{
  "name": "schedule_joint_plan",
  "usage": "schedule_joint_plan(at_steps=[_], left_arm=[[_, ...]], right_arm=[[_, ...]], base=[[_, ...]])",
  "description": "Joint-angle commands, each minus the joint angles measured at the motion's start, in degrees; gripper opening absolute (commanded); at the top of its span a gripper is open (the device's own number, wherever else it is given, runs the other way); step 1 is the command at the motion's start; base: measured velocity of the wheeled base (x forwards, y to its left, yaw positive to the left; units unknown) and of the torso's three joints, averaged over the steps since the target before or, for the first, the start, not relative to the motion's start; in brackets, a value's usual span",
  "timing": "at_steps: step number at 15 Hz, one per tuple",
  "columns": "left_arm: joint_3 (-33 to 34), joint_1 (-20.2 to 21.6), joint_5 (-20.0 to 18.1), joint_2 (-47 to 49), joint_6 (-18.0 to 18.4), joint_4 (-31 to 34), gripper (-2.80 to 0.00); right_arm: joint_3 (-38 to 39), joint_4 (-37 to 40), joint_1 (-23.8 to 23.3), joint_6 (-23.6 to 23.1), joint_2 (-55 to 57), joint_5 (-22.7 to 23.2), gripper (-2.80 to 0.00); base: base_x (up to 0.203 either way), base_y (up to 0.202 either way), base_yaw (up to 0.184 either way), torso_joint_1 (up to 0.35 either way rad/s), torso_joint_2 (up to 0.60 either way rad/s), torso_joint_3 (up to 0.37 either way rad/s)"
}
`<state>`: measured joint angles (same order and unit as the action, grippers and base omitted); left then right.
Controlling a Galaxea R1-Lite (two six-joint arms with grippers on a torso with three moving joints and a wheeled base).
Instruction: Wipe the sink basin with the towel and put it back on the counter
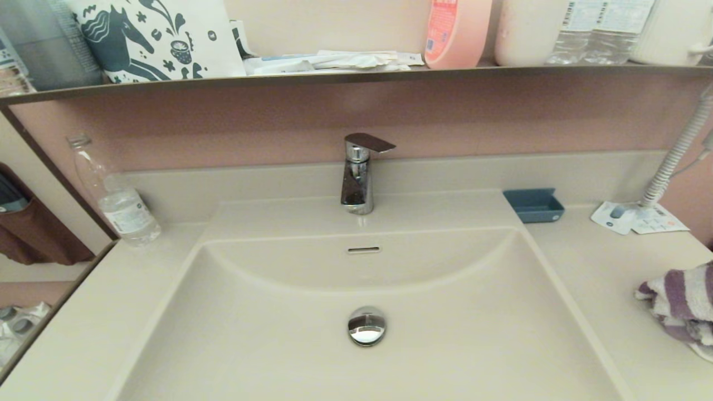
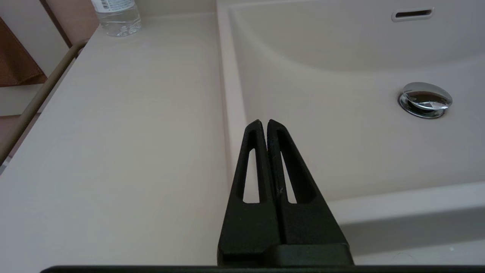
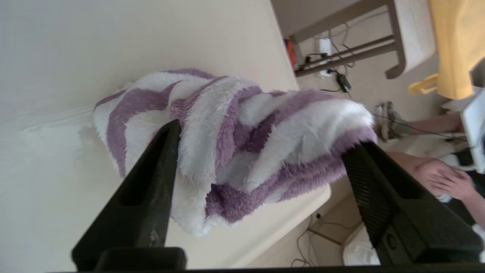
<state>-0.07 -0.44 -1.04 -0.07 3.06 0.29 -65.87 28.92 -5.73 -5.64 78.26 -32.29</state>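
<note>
Towel [image 3: 235, 151] bunched at worktop [image 1: 601, 267] right edge, beside sink basin [image 1: 267, 345]; right gripper [image 3: 261, 144] spread wide, straddling towel, apparently not yet gripping, poised for pickup; left gripper [image 2: 264, 123] closed, empty, over basin's left rim.

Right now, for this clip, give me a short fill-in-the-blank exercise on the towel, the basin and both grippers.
1. The towel lies bunched on the counter to the robot's ____ of the sink basin.
2. The right gripper has its fingers ____ on either side of the towel.
3. The left gripper has its fingers ____, near the basin's left rim.
4. The basin holds a chrome drain plug but no ____.

Missing words: right; open; shut; towel
</note>
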Motion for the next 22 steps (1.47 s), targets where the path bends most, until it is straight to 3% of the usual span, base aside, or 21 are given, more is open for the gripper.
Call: schedule_joint_plan(at_steps=[1,3,5,8,11,12,18,22], left_arm=[[-0.01,0.0,-0.02,0.07,0.02,-0.03,-2.8],[-0.01,0.0,-0.02,0.07,0.02,-0.03,-2.8],[-0.01,0.0,-0.02,0.07,0.02,-0.03,-2.8],[-0.01,0.0,-0.02,0.07,0.02,-0.03,-2.8],[-0.01,0.0,-0.02,0.07,0.02,-0.03,-2.8],[-0.01,0.0,-0.02,0.07,0.02,-0.01,-2.8],[-0.01,0.0,-0.02,0.07,0.02,-0.03,-2.8],[-0.01,0.0,-0.02,0.07,0.02,-0.03,-2.8]], right_arm=[[-1.56,1.44,-0.48,-0.23,2.74,-0.5,0.0],[-5.9,8.92,-0.52,-2.85,3.43,1.62,0.0],[-10.18,14.35,-0.54,-5.41,3.57,10.59,0.0],[-11.56,15.64,-1.13,-8.17,5.49,13.44,0.0],[-11.68,15.55,-1.5,-8.04,4.39,17.91,0.0],[-11.55,15.52,-2.23,-7.91,4.27,19.07,-2.8],[-8.21,15.72,-2.25,-5.95,-2.88,23.32,-2.8],[-1.48,15.57,-2.27,-5.85,-14.53,29.56,-2.8]], base=[[0.0,0.0,0.0,0.0,0.0,0.0],[0.0,0.0,0.0,0.0,0.0,0.0],[0.0,0.0,0.0,0.0,0.0,0.0],[0.0,0.0,0.0,0.0,0.0,0.0],[0.0,0.0,0.0,0.0,0.0,0.0],[0.0,0.0,0.0,0.0,0.0,0.0],[0.0,0.0,0.0,0.0,0.0,0.0],[0.0,0.0,0.0,0.0,0.0,0.0]])
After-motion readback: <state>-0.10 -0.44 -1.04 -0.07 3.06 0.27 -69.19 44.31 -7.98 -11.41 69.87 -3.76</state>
